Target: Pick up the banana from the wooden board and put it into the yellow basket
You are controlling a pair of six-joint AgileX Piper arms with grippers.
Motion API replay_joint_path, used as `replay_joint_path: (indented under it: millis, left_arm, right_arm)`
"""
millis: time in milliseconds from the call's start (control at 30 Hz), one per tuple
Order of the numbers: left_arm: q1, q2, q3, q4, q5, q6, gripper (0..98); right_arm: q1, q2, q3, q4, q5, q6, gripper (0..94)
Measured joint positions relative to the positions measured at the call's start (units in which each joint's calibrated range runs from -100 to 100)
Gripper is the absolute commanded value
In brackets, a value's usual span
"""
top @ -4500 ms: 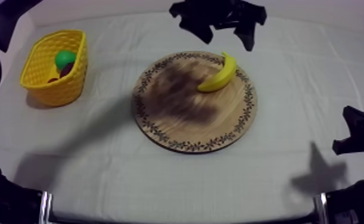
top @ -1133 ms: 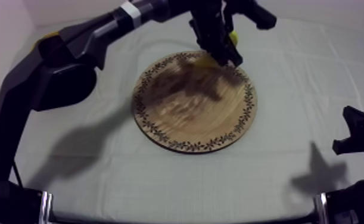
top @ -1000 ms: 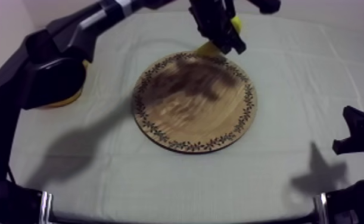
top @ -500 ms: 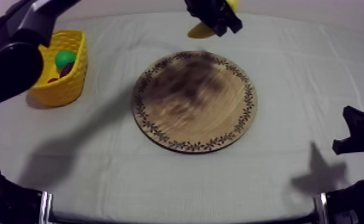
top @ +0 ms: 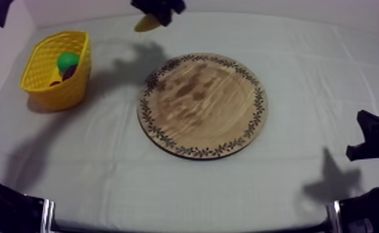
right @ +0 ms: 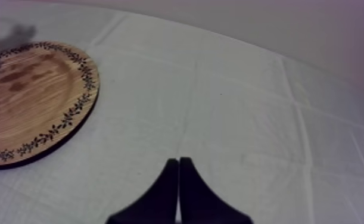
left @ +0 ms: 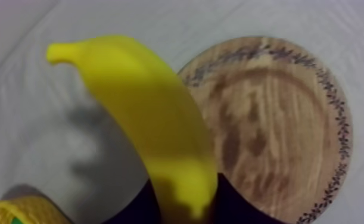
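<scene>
- While the left gripper (top: 158, 8) clamps the banana (top: 146, 25), it hangs above the table's (top: 303, 68) far edge, between the yellow basket (top: 54, 77) and the wooden board (top: 202, 105).
- The right gripper (right: 179, 162) has its fingers pressed together, empty, near the table's right edge.

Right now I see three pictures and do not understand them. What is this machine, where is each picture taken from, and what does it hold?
It is a robot with two arms at a cloth-covered table. One picture looks down from above; the other two come from a camera on each arm's wrist. On the table are a bare round board and a yellow basket with a green fruit inside. The left jaws are shut on a banana, in the air over the table. The right jaws are shut on nothing, beside the board.
</scene>
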Motion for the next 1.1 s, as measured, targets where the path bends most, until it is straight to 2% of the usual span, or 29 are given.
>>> replay_joint_path:
  millis: [433,867,1100]
  left_arm:
    - [-9.7,-7.7,11.9,-0.07,0.1,0.4,14.9]
    - [-19.8,-14.2,22.9,-0.97,0.1,1.3,12.8]
    - [-24.4,-16.6,26.7,-1.04,0.0,2.5,12.4]
  right_arm:
    - [0.0,0.0,0.0,0.0,0.0,0.0,0.2]
    - [0.0,0.0,0.0,0.0,0.0,0.0,0.2]
    - [0.0,0.0,0.0,0.0,0.0,0.0,0.2]
